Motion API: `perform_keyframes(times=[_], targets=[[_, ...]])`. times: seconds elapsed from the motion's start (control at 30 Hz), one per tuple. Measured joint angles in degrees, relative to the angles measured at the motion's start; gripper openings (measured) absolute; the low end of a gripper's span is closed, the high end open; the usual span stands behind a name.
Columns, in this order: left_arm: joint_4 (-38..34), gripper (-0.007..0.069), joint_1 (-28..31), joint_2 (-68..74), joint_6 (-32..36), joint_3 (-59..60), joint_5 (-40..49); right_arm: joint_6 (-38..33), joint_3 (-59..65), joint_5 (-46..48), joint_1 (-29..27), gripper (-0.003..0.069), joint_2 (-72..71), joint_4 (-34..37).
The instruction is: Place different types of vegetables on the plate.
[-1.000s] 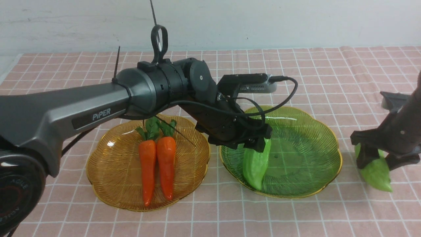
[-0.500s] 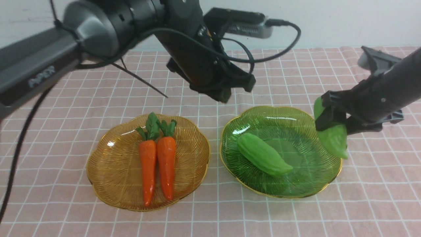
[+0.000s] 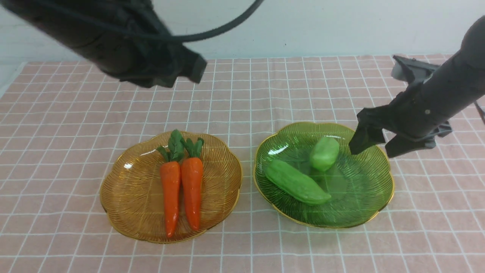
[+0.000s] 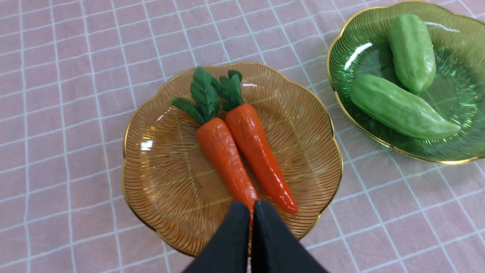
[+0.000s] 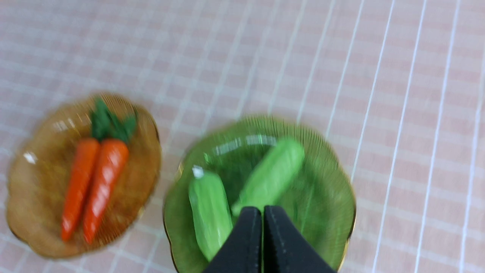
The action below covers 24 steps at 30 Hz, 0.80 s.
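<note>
The second green gourd (image 3: 324, 153) has just gone from the right tool (image 3: 373, 143) to the green plate (image 3: 363, 204), in the right half of the front view. Half a second ago that tool has it in its grip over the plate's rim; now the gourd lies in the plate near the first gourd (image 3: 298, 182), which sits toward the plate's left side. The right tool is closed with nothing between its fingers, above the plate's right-hand rim.

The left tool (image 4: 251, 206) is also closed and empty. Its arm (image 3: 125, 41) has swung up and away to the upper left of the front view, well clear of both plates, whereas a second ago it reaches down over the green plate and touches the first gourd.

The two orange carrots (image 3: 171, 197) (image 3: 192, 189) have not moved: they lie side by side on the amber plate (image 3: 129, 212), left of centre in the front view, leafy tops pointing toward its far rim.

For the task, this looks like the last placement: each kind of vegetable has its own plate on the table (image 3: 257, 246), and no tool carries anything. What remains, I judge, is drawing both arms back without brushing the gourds or the plate's rim.
</note>
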Motion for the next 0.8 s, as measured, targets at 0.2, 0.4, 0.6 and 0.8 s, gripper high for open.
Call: perform_keyframes(times=[0.2, 0.4, 0.6, 0.8], targets=[[4.5, -0.0003, 0.0, -5.5, -7.8, 7.3, -5.3, 0.0, 10.5, -11.0, 0.0, -0.0015, -20.0, -0.6], [7.2, -0.0003, 0.0, -8.1, -10.7, 10.9, -7.6, 0.0, 29.5, -31.6, 0.0, -0.0015, -40.6, -3.0], [7.6, -0.0003, 0.0, -8.4, -10.8, 11.1, -7.7, 0.0, 49.6, -51.0, 0.0, -0.0015, -58.9, -4.0], [9.3, -0.0003, 0.0, -8.6, -10.6, 11.1, -7.8, 0.0, 58.9, -60.1, 0.0, -0.0015, -66.7, -4.1]])
